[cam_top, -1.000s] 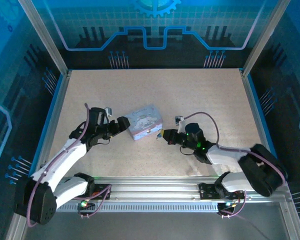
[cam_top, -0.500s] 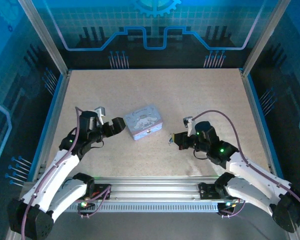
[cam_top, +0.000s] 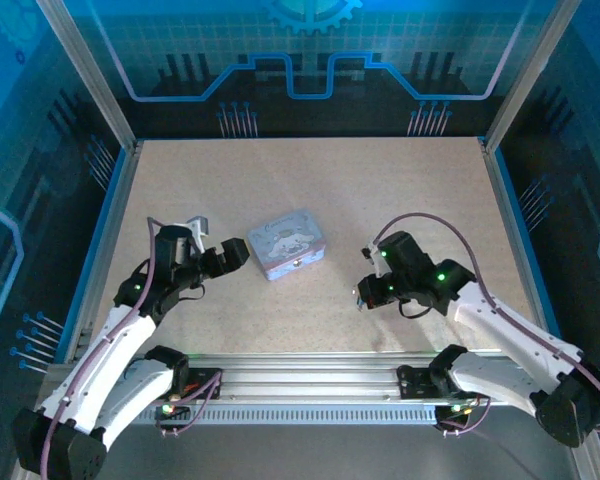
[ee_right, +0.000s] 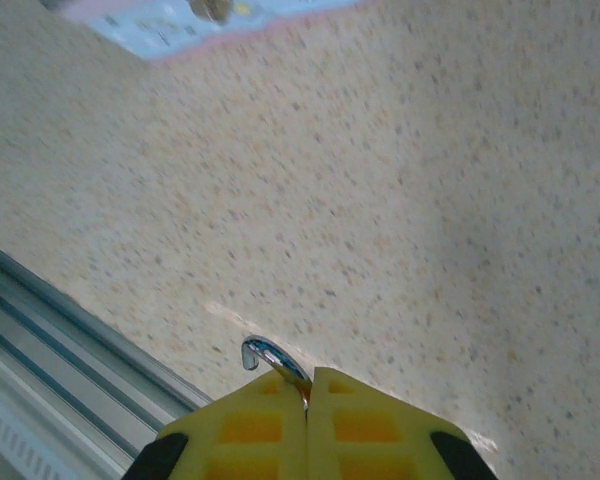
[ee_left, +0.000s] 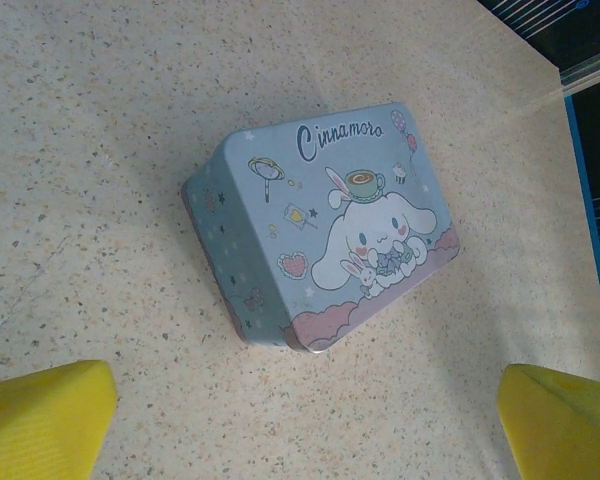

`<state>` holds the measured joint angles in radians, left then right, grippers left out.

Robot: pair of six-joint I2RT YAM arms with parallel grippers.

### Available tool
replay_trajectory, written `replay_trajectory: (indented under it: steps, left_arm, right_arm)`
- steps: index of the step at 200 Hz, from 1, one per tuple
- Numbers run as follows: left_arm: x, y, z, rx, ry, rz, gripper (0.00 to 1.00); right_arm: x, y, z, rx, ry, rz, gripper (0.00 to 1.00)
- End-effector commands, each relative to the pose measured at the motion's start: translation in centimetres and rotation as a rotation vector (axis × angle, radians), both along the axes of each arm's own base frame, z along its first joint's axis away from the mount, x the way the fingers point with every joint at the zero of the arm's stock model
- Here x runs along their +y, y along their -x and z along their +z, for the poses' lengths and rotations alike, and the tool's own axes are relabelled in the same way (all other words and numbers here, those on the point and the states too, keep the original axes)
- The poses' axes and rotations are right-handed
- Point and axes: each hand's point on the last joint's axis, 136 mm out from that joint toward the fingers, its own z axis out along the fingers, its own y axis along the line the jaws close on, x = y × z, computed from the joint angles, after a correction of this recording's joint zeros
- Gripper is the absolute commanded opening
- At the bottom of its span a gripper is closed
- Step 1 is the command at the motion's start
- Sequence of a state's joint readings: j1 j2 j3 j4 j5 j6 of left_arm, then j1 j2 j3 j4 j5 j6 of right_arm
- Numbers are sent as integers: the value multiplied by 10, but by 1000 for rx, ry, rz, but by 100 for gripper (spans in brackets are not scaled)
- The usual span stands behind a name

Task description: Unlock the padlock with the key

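Pale blue tin point(ee_left: 330, 220) lettered "Cinnamoro" mid-frame on speckled desk point(ee_left: 100, 150), left pincer point(ee_left: 305, 400) gaping wide and empty, right pincer point(ee_right: 308, 385) pressed closed on padlock point(ee_right: 270, 355) shackle, bottom centre

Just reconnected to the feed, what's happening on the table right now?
The right gripper is shut on a small curved silvery metal piece, to the right of the pale blue cartoon-printed rectangular tin; whether it is key or shackle is unclear. The left gripper hovers open just left of the tin, holding nothing.
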<state>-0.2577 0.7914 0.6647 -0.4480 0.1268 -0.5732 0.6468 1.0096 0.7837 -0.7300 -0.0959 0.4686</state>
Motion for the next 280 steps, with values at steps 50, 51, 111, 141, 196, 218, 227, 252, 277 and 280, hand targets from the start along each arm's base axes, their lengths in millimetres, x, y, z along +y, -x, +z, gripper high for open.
replay_trajectory:
  steps: [50,51,111,141,196,218,227,252,277,280]
  left_arm:
    - [7,6,-9,14,-38,-1,99]
    - [7,6,-9,14,-38,-1,99]
    - [10,4,-13,22,-62,7,99]
    - [10,3,-15,27,-72,4,99]
    - [9,1,-19,39,-78,-1,99]
    - [9,0,-19,39,-79,-2,99]
    - [9,0,-18,38,-80,-2,99]
    - [9,1,-18,39,-80,-5,99]
    - [9,1,-18,38,-81,-4,99]
    - [9,0,-17,36,-81,-4,99]
  right_arm:
    - [-9,5,-46,182,189,55,3]
    - [-9,5,-46,182,189,55,3]
    - [-1,-2,-76,281,257,95,4]
    - [12,-10,-83,306,234,115,4]
    - [23,-12,-100,374,230,138,5]
    - [26,-12,-105,390,227,140,6]
    - [26,-12,-106,393,225,140,7]
    - [24,-12,-108,395,239,136,9]
    - [23,-14,-107,384,248,132,12]
    - [22,-14,-107,383,250,131,12]
